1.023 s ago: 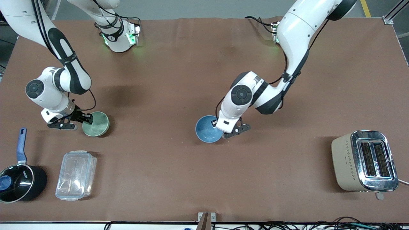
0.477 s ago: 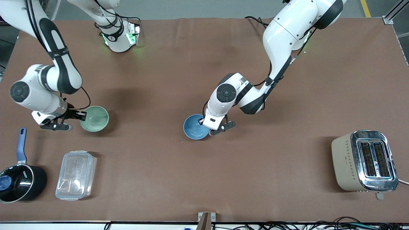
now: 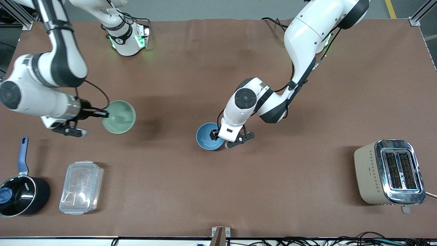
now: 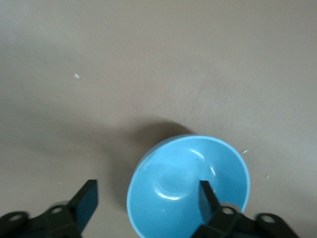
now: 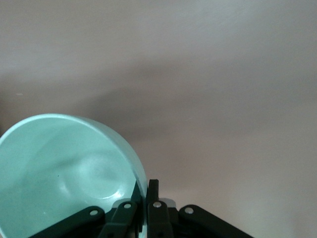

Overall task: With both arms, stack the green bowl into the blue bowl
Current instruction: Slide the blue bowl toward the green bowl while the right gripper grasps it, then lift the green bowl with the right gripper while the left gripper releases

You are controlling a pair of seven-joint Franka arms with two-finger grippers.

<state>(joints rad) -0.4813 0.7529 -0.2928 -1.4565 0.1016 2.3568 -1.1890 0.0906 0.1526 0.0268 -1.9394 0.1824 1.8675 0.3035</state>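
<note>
The pale green bowl [image 3: 120, 117] hangs over the table, held by its rim in my right gripper [image 3: 104, 114], which is shut on it. In the right wrist view the fingers pinch the rim of the green bowl [image 5: 59, 168] at the gripper [image 5: 143, 191]. The blue bowl [image 3: 206, 136] sits on the table near the middle. My left gripper [image 3: 217, 136] is at its rim and open. In the left wrist view one finger is inside the blue bowl [image 4: 183, 188] and the other well outside it, with the gripper [image 4: 147, 198] straddling the wall.
A beige toaster [image 3: 389, 172] stands toward the left arm's end, near the front camera. A clear plastic container [image 3: 81, 187] and a black pot with a blue handle [image 3: 20, 191] sit toward the right arm's end, nearer to the camera than the green bowl.
My right gripper has lifted the green bowl off the table and carried it toward the blue bowl. The blue bowl slid a little toward the right arm's end with my left gripper, then stopped.
</note>
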